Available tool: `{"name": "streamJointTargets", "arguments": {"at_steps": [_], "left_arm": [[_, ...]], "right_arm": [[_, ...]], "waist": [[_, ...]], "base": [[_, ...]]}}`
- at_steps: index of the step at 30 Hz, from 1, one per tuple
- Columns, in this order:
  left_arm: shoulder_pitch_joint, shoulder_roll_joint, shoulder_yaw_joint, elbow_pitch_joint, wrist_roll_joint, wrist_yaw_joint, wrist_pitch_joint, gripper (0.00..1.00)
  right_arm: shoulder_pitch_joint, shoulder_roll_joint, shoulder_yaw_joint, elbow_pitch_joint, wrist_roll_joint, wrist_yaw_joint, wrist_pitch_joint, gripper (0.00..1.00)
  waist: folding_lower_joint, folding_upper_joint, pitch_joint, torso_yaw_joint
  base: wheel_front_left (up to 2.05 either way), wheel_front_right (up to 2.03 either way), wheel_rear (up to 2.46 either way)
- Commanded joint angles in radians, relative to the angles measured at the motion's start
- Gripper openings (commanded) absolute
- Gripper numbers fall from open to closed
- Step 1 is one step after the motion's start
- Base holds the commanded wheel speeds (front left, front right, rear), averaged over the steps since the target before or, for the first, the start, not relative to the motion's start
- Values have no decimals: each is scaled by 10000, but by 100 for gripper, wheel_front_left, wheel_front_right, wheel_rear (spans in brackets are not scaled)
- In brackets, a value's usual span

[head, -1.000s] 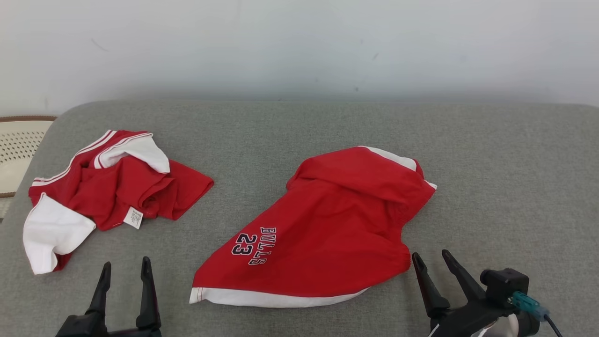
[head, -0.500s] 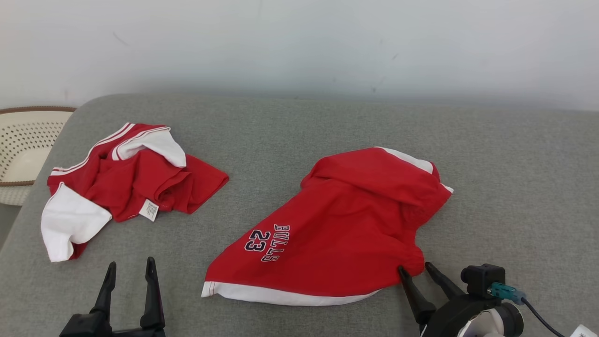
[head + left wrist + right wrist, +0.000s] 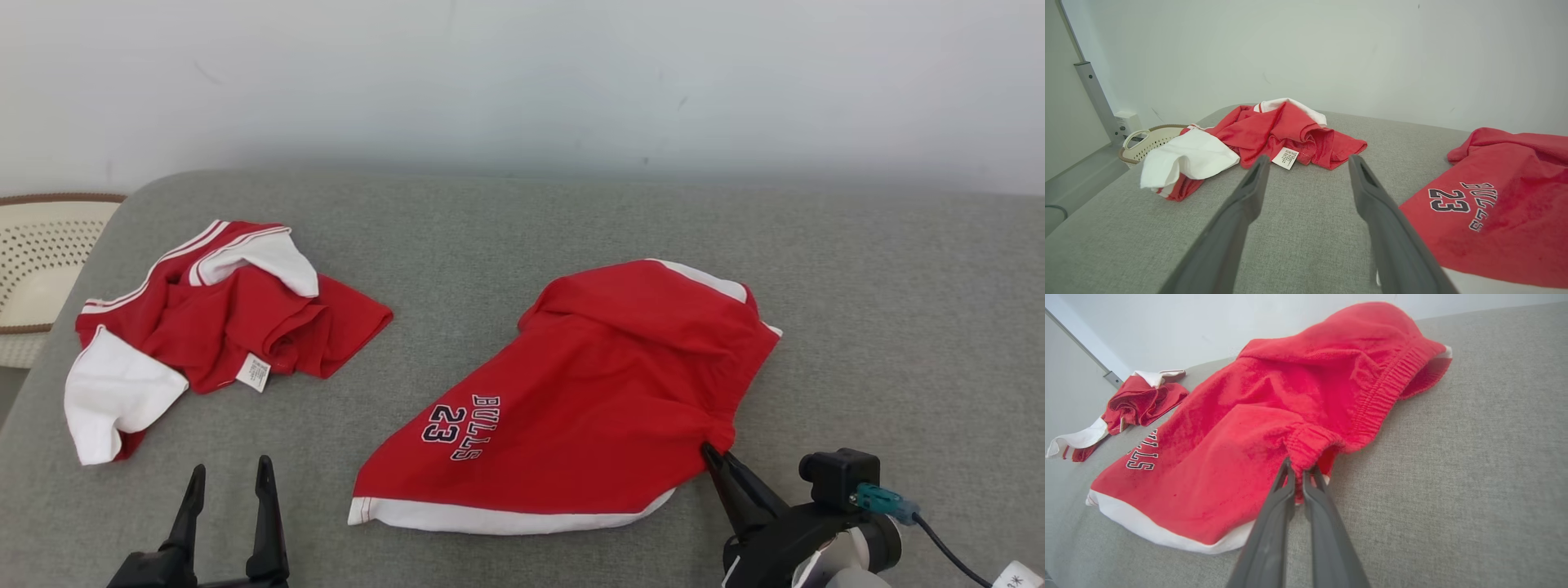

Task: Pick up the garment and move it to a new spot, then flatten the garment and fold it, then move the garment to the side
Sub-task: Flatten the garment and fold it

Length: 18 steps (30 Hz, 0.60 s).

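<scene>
The grey cushion [image 3: 522, 237] is occupied at its middle by the rumpled red shorts [image 3: 588, 392]; a red-and-white garment [image 3: 229, 327] is heaped well to their left. The shorts' waistband [image 3: 1310, 443] is clamped by the right gripper [image 3: 712, 453]; the left gripper [image 3: 230, 472] is held spread, empty.

I see a spare red/white garment [image 3: 220, 327], crumpled, just past L fingers [image 3: 264, 514], offset left, w/ white tag [image 3: 255, 372] on the near edge. Cream perforated basket [image 3: 41, 245] further left, beside grey cushion [image 3: 490, 245]. Pale wall [image 3: 522, 73] well beyond the tips.
</scene>
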Motion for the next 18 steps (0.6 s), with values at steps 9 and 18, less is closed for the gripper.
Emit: {"name": "streamJointTargets", "arguments": {"at_steps": [9, 18], "left_arm": [[173, -11, -30, 157, -28, -64, -40, 100], [213, -21, -104, 241, -100, -54, -40, 100]], "right_arm": [[1011, -1077, 76, -2446, 417, 8, 919, 0], [2169, -1573, -773, -4147, 316, 8, 2773, 0]], "waist": [[0, 0, -209, -484], [0, 0, -321, -541]], "base": [[0, 0, 0], [0, 0, 0]]}}
